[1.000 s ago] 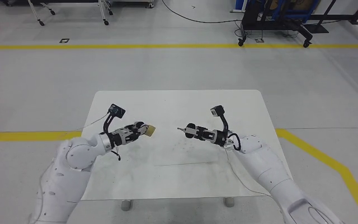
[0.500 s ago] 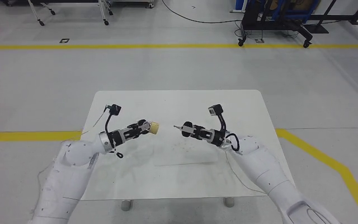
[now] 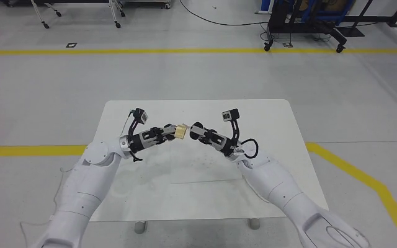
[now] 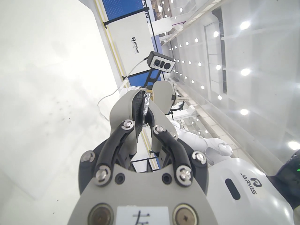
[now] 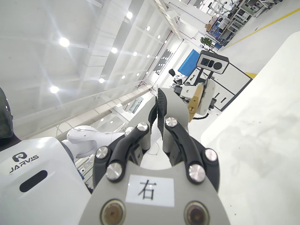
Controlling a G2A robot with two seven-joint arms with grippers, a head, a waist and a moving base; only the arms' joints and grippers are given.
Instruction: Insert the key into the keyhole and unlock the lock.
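Left claw: the left claw (image 4: 144, 105) is clenched on the silvery shackle (image 4: 145, 99) of the lock (image 3: 181, 131), holding it in the air above the middle of the white worktop (image 3: 267, 118).
Right claw: the right claw (image 5: 159, 105) has its ribbed pads pressed together on the key (image 4: 181, 99) and faces the left claw tip to tip, with the lock between the two.
Lock: a small brass padlock. Its long axis runs on from the left claw's fingers, shackle end inside the grip and body end out toward the right claw – roughly across the worktop, from the robot's left to its right. In the right wrist view the brass body (image 5: 195, 101) lies just beside the outer face of one right finger, tilted, its narrow edge and lower end face turned to that camera.
Key: held pointing forward in the right claw. A short silvery part juts out toward the lock, and the rest is hidden by the fingers – which end that is I cannot tell.
Key and keyhole: whether the key reaches the keyhole cannot be told.
Worktop: a few dark specks (image 3: 208, 162) on its surface.
Floor: a yellow line (image 3: 186, 51) runs across beyond the worktop.
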